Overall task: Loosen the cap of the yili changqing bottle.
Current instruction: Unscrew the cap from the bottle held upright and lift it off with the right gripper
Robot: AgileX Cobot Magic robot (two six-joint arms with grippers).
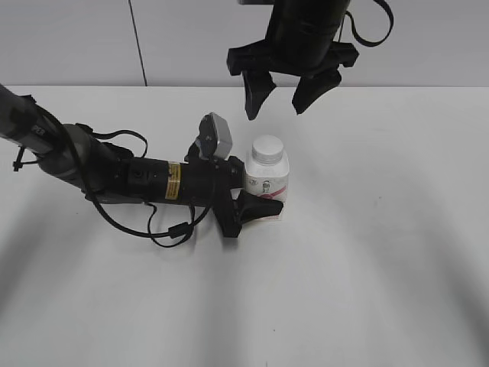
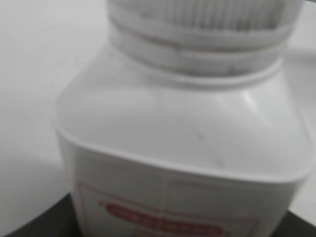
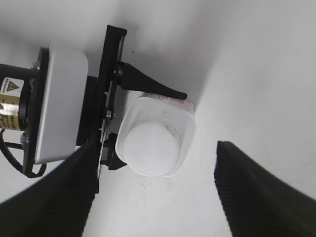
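The yili changqing bottle [image 1: 267,187], white with a pink-red label, stands upright on the white table. Its white ribbed cap [image 1: 268,148] is on the neck. My left gripper [image 1: 256,202] is shut on the bottle's body from the left, low down. The bottle fills the left wrist view [image 2: 177,148], with the cap's ribs [image 2: 207,15] at the top. My right gripper [image 1: 283,95] hangs open well above the cap, fingers pointing down. In the right wrist view the cap [image 3: 149,147] lies between my open right fingers [image 3: 153,197], far below them.
The white table [image 1: 382,252] spreads on all sides of the bottle. The left arm with its cables [image 1: 130,180] lies across the table's left half. A grey wall stands behind the table.
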